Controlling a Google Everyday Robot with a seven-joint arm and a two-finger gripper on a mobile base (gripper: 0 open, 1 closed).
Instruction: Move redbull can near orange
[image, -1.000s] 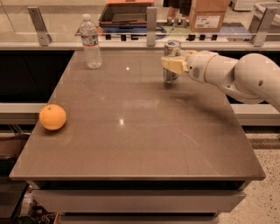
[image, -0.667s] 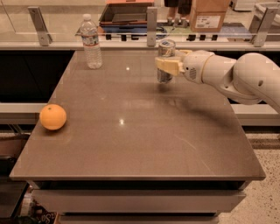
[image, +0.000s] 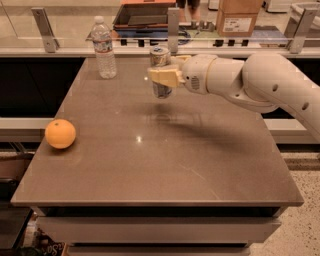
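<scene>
- Camera view: the gripper (image: 160, 77) is clenched around the middle of the redbull can (image: 160, 56), holding it upright above the far part of the table (image: 200, 170), with the can's shadow lying apart below it
- The orange (image: 60, 133) sits close to the table edge at the view's left, well apart from the can
- The can is slim and smooth, so a light hold could let it slip or tilt on the way across
- The orange is round and near the edge, so a nudge from the can or the arm could roll it off
- The water bottle (image: 104, 47) stands beside the likely path, and a swing too far back could knock it
- A tilted set-down could topple the tall can
</scene>
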